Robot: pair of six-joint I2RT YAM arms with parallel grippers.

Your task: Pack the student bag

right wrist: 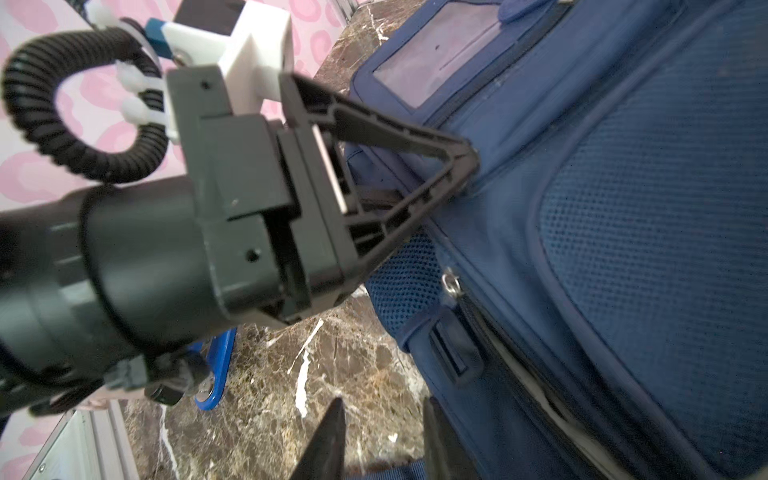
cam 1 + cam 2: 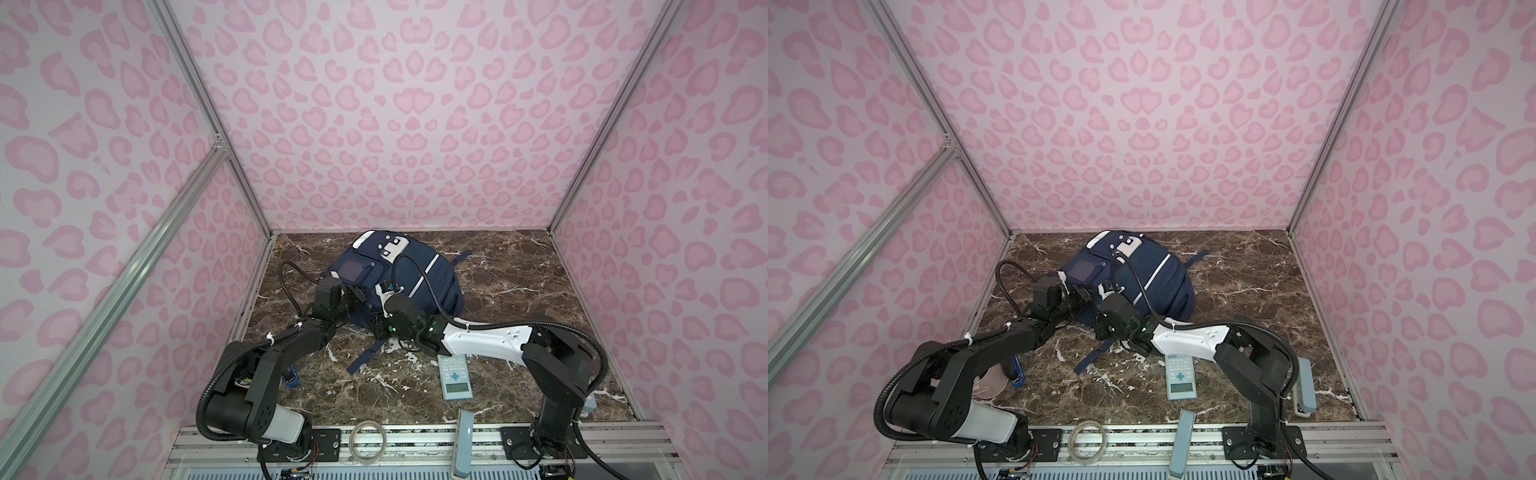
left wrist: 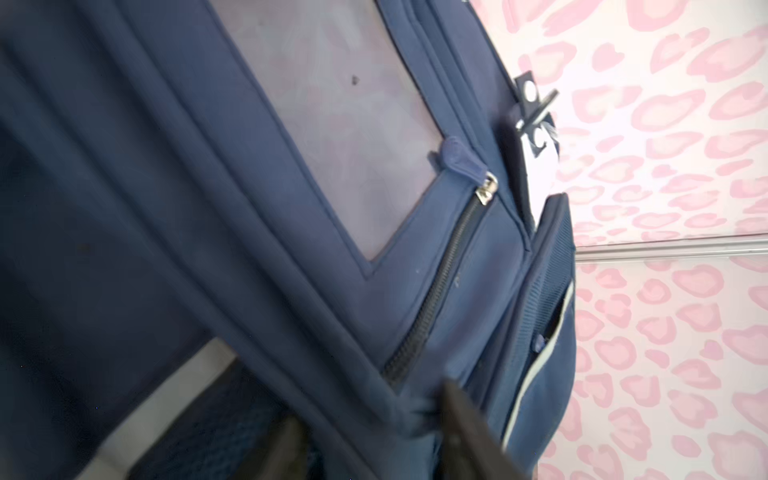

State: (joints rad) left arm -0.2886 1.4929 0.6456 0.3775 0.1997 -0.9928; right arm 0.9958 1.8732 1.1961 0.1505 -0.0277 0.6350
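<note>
Backpack point(image 2: 446, 291): navy, lying flat on the brown marble table point(image 2: 519, 332), toward the back and a bit left of the middle. The end with the white patches points at the back wall.
Strap point(image 2: 365, 359): one loose strap trails off the bag's near edge across the table toward the front.
Left gripper point(image 1: 467, 162): open. The left wrist view shows its two fingers standing apart around a ridge of bag fabric, just below the clear-window pocket point(image 3: 332, 124) on the bag's near-left side.
Right gripper point(image 1: 382, 411): right at the bag's near edge, close beside the left one. Its fingers stand apart with bare marble showing between the tips — nothing pinched there as far as I can see.
Pocket zip point(image 3: 436, 286): looks done up, with the pull sitting at the window end.
Calculator point(image 2: 455, 376): pale teal, flat on the table near the front, right of the middle. Its far end is tucked under the right arm, and it's well apart from the bag.
Blue thing point(image 2: 293, 378): small, down by the left arm — can't tell what it is.
</note>
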